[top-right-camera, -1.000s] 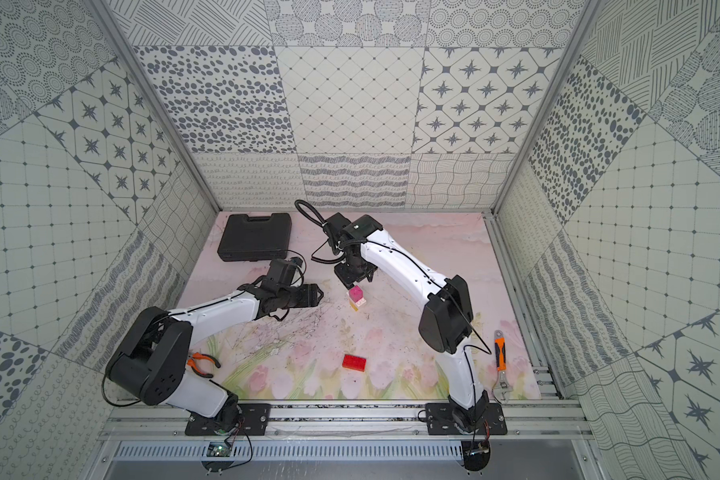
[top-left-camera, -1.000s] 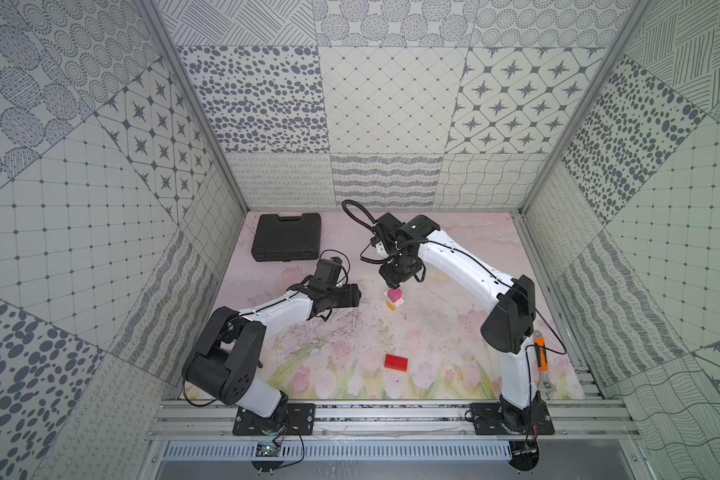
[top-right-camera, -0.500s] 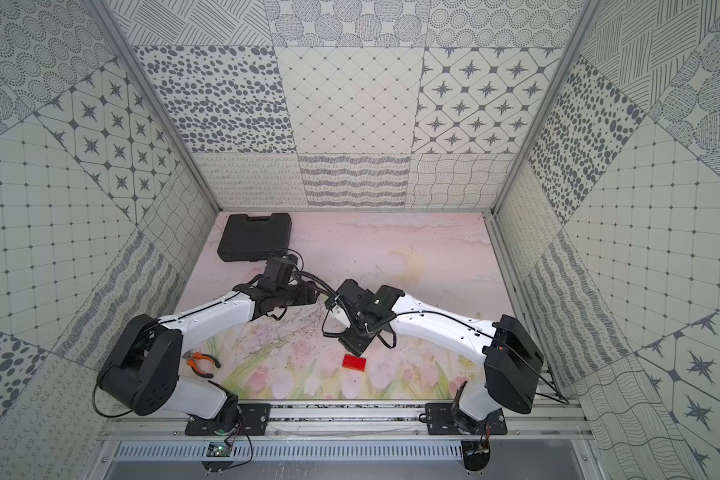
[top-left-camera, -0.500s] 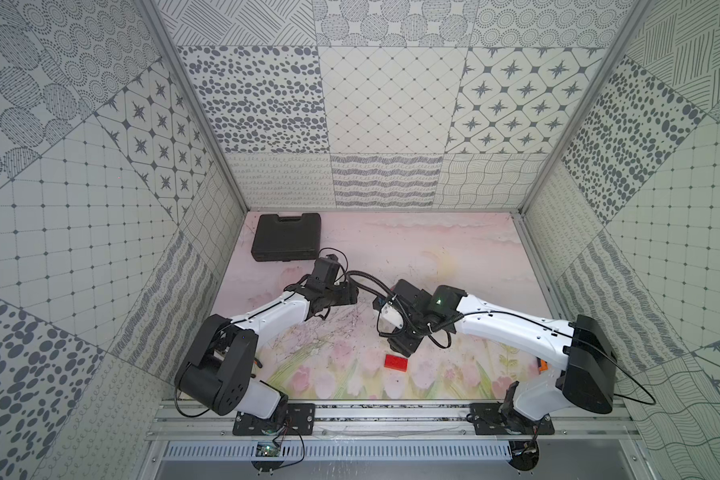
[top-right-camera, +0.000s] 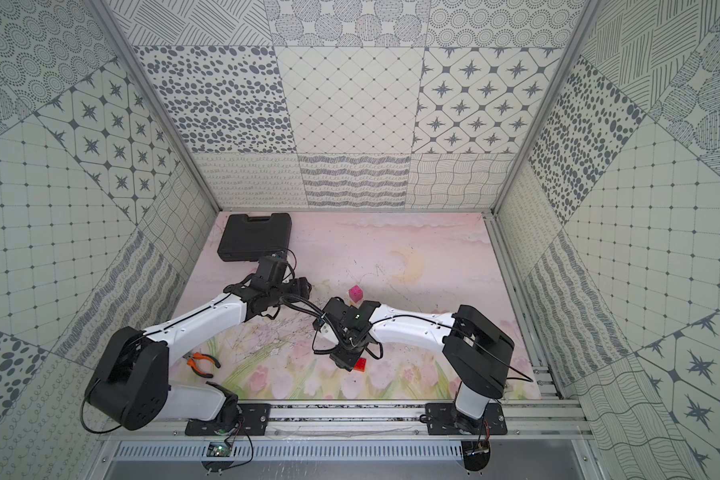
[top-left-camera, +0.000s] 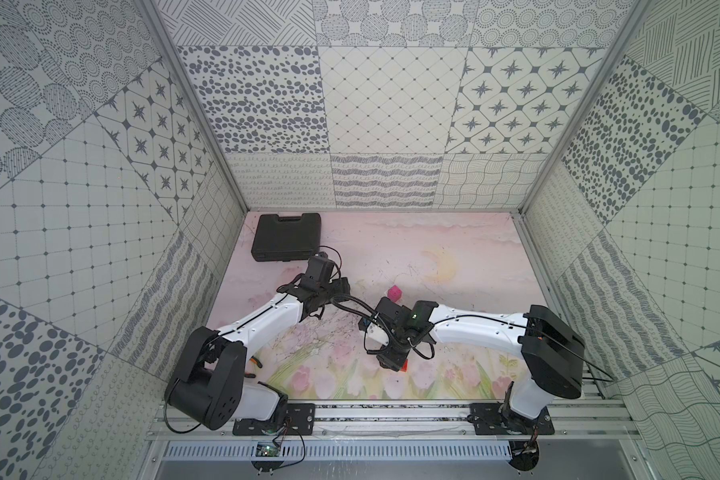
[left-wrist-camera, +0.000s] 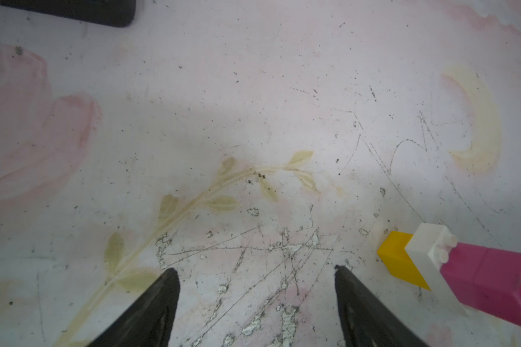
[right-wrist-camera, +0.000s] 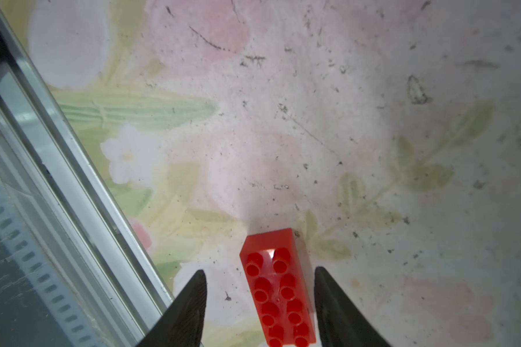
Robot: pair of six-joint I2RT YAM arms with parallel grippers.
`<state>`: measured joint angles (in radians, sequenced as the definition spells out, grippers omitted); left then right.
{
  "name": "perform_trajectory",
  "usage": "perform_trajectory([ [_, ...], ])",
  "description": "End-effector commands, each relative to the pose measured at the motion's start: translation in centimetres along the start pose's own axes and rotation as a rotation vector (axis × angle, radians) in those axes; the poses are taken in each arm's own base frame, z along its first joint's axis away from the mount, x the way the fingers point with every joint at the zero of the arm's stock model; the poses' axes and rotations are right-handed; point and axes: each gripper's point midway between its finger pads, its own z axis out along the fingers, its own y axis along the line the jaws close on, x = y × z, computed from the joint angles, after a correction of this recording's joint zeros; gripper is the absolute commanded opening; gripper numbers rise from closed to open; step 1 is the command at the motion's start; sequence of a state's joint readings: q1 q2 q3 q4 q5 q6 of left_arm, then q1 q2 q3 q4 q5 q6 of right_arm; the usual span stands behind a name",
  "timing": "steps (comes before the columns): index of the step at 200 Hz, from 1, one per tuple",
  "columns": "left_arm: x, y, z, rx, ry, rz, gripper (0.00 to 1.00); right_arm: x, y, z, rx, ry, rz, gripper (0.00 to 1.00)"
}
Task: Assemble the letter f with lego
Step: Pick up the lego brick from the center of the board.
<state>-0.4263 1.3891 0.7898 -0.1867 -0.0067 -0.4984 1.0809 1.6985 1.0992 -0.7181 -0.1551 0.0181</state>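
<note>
Step in hand, I judge: picking up the red brick (right-wrist-camera: 275, 288). It lies between the fingers of the right gripper (right-wrist-camera: 260, 270), narrow but not gripping yet; next they must close and lift. The left gripper (left-wrist-camera: 254, 269) is wide and empty, the stack (left-wrist-camera: 463, 270) just outside one finger

Both top views are bright, evenly lit from overhead and sharp, with only faint soft shadows on the pale pink painted tabletop (top-left-camera: 433, 249). The wide lens splays the patterned grey-and-white walls (top-left-camera: 100, 208) outward. The wrist views look washed out and softer. In the left wrist view a broad dim band of shadow crosses the tabletop, and the joined pink square plastic bricks (left-wrist-camera: 494, 279) at the frame's edge go out of focus. In the right wrist view a small white glare sits on the red rectangular studded plastic brick (right-wrist-camera: 278, 285), and the grey metal rail (right-wrist-camera: 73, 180) is blurred.
</note>
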Motion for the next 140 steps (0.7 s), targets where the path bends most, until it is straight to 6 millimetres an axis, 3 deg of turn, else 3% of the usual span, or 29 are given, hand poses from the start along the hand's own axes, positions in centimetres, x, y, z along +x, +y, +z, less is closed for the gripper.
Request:
perform_trajectory([
  [1, 0.0, 1.3, -0.3, -0.034, 0.003, -0.029, 0.82, -0.5, 0.3, 0.4, -0.010, -0.018, -0.032, 0.59],
  [95, -0.1, 1.6, -0.4, -0.020, -0.002, -0.043, 0.82, 1.0, -0.8, 1.9, 0.048, 0.072, -0.027, 0.58],
  [140, -0.1, 1.5, -0.4, -0.013, -0.002, -0.042, 0.82, 1.4, -1.3, 2.3, 0.072, 0.100, -0.022, 0.52],
])
